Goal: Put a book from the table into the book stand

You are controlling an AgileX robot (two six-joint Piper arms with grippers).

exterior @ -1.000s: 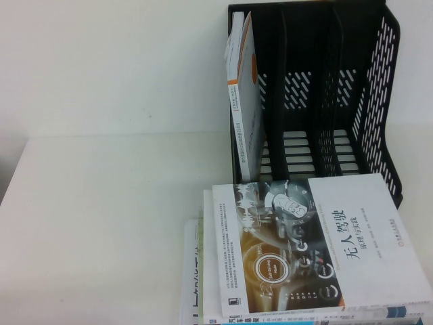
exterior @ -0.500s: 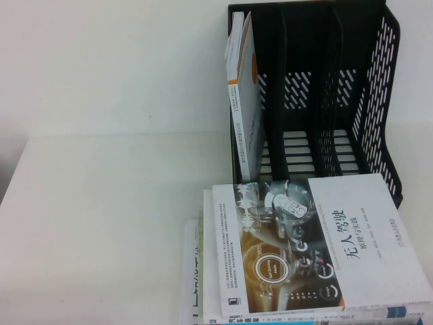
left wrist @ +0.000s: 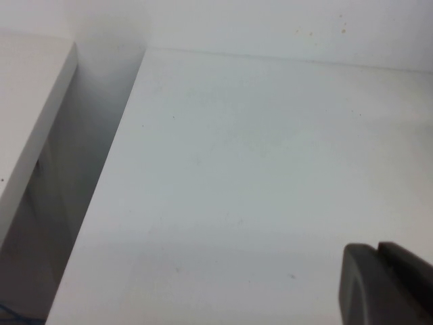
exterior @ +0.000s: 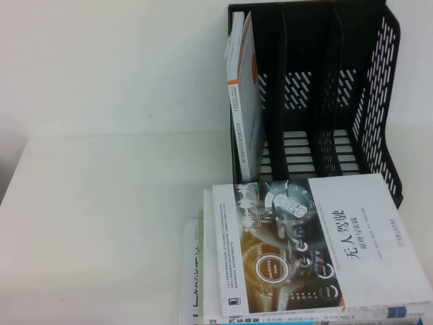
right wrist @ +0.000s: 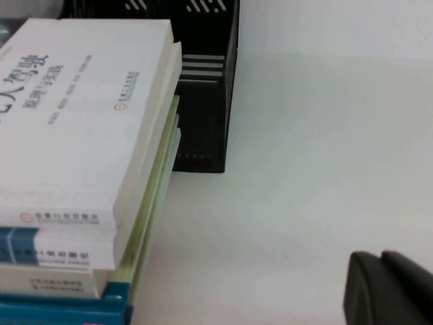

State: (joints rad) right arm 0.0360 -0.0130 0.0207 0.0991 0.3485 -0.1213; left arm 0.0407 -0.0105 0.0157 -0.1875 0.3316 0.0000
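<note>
The book (exterior: 318, 244), white with a dark dashboard photo on half its cover, lies flat on top of a stack at the near edge of the table (exterior: 101, 203). Just behind it stands the black book stand (exterior: 379, 88), its middle and right slots empty. Neither arm shows in the high view. Over bare tabletop my left gripper (left wrist: 379, 254) is shut, holding nothing. To the right of the stack, my right gripper (right wrist: 382, 261) is also shut with nothing in it; its camera sees the book (right wrist: 74, 115) and a corner of the book stand (right wrist: 206, 101).
A thin white book with an orange mark (exterior: 243, 101) stands in the stand's leftmost slot. Several other books (exterior: 196, 271) lie under the top one. In the left wrist view, a dark gap (left wrist: 67, 169) runs along the table's edge.
</note>
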